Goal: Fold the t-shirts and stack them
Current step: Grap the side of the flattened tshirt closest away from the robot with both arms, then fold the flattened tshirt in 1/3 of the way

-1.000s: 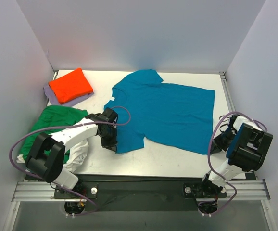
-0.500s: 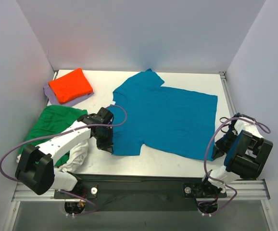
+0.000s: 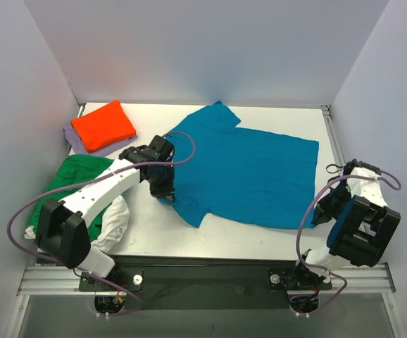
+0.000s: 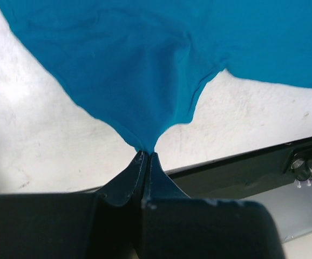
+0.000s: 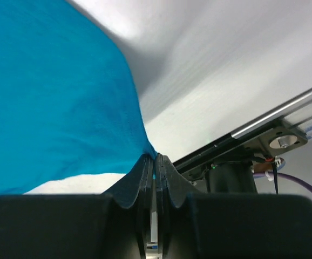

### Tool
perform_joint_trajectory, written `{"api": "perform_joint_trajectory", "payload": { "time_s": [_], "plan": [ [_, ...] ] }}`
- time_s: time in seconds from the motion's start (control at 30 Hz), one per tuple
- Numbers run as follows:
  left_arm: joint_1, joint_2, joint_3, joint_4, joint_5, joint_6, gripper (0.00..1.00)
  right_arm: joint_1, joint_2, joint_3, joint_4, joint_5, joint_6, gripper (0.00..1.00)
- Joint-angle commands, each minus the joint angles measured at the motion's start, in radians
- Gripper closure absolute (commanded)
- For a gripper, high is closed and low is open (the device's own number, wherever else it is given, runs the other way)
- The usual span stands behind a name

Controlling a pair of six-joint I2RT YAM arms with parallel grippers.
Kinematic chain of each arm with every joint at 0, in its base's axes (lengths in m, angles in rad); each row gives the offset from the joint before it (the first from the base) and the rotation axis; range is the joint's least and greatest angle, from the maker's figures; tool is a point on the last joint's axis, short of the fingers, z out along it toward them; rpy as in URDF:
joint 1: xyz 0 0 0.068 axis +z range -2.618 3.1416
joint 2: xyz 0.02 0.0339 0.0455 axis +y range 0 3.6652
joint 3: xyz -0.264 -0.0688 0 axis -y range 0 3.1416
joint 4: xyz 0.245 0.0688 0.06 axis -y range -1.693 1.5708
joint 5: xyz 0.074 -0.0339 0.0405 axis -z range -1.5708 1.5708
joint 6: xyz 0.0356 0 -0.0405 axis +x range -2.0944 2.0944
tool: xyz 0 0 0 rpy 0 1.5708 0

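We see the teal-blue t-shirt [image 3: 249,169] spread almost flat across the middle of the bench [image 3: 260,238], one sleeve pointing to the far side. At the far left, the folded orange t-shirt [image 3: 103,124] lies on the lavender t-shirt [image 3: 74,139]. Nearer lies the crumpled green t-shirt [image 3: 77,176], with the white t-shirt [image 3: 116,221] bunched at its near edge.

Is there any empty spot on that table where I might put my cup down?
The table is bare along the near edge, in front of the teal shirt, and in the far strip between it and the back wall. The left side is crowded: orange shirt, green shirt, white shirt.
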Motion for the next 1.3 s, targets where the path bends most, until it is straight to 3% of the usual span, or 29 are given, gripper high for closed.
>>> {"api": "perform_joint_trajectory", "payload": {
  "time_s": [0.0, 0.43, 0.83, 1.27],
  "plan": [
    [-0.005, 0.073, 0.124, -0.019, -0.029, 0.065, 1.00, 0.009, 0.040, 0.072, -0.058, -0.021, -0.027, 1.00],
    [0.007, 0.341, 0.526, -0.074, -0.089, 0.152, 1.00, 0.126, 0.216, 0.257, -0.043, -0.007, -0.036, 1.00],
    [0.032, 0.554, 0.793, -0.123, -0.061, 0.224, 1.00, 0.127, 0.317, 0.376, -0.038, -0.033, -0.047, 1.00],
    [0.102, 0.686, 1.069, -0.193, -0.051, 0.281, 1.00, 0.120, 0.409, 0.500, -0.044, -0.088, -0.044, 1.00]
  ]
}}
